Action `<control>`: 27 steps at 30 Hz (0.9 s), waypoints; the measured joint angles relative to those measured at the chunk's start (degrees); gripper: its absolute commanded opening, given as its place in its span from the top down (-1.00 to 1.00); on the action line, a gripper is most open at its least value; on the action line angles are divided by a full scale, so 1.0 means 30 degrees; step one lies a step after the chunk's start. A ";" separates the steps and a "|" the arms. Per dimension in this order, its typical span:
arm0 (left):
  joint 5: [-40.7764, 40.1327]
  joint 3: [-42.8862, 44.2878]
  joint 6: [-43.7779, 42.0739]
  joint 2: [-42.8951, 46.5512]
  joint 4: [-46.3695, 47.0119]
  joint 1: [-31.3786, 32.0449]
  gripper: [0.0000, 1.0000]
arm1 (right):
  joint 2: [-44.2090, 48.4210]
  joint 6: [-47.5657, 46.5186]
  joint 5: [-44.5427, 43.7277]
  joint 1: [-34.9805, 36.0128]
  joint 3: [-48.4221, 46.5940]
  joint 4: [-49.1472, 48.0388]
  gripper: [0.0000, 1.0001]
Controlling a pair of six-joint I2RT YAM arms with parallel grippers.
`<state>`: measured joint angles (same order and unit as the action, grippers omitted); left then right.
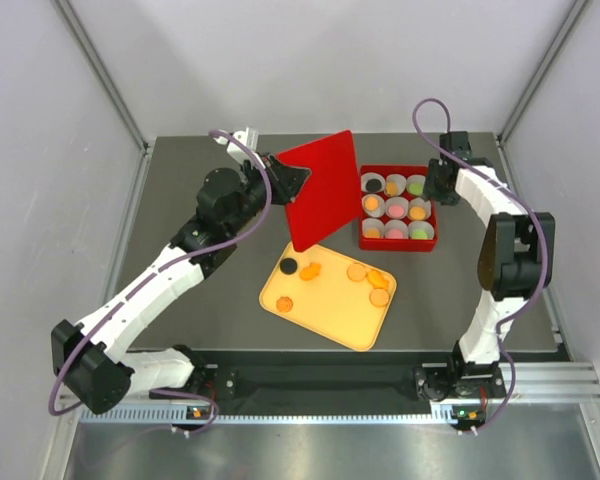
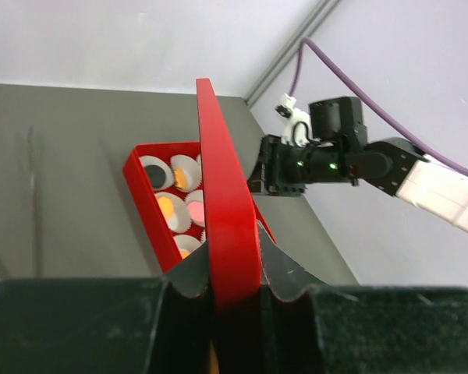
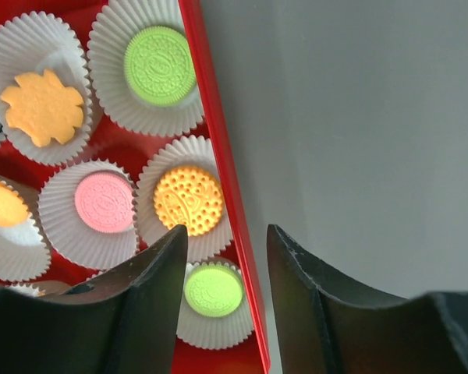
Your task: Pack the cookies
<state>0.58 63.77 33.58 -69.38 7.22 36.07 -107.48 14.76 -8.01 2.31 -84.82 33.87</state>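
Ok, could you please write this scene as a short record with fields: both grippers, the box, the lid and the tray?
left gripper: shut on the flat red square lid, which is tilted above the table
right gripper: open, fingers either side of the right wall of the red square box
box contents: nine white paper cups with cookies in them
yellow plastic tray: one black round cookie, several orange round cookies
lid state: not yet on the box

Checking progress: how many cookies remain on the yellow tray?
6: black cookie and orange cookie far left of tray, three orange right, one near left; red lid may hide others.
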 measured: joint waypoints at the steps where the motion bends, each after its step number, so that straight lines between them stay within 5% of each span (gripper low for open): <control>1: 0.0211 0.0000 0.0168 0.0000 0.0000 -0.0036 1.00 | -0.0146 0.0000 0.0036 0.0000 -0.0168 0.0022 0.11; 13: 0.1749 0.0000 0.1202 -0.0007 0.0000 -0.0576 1.00 | -0.1202 0.0051 0.0189 -0.0102 -0.0641 -0.0138 0.18; 27: 0.3876 -0.0131 0.2834 -0.0801 0.0546 -0.1887 1.00 | -0.1566 0.1035 0.0430 -0.0372 -0.0634 -0.0189 0.77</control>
<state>12.21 63.37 42.09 -71.79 8.86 30.41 -112.18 17.87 -6.72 1.19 -86.72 33.30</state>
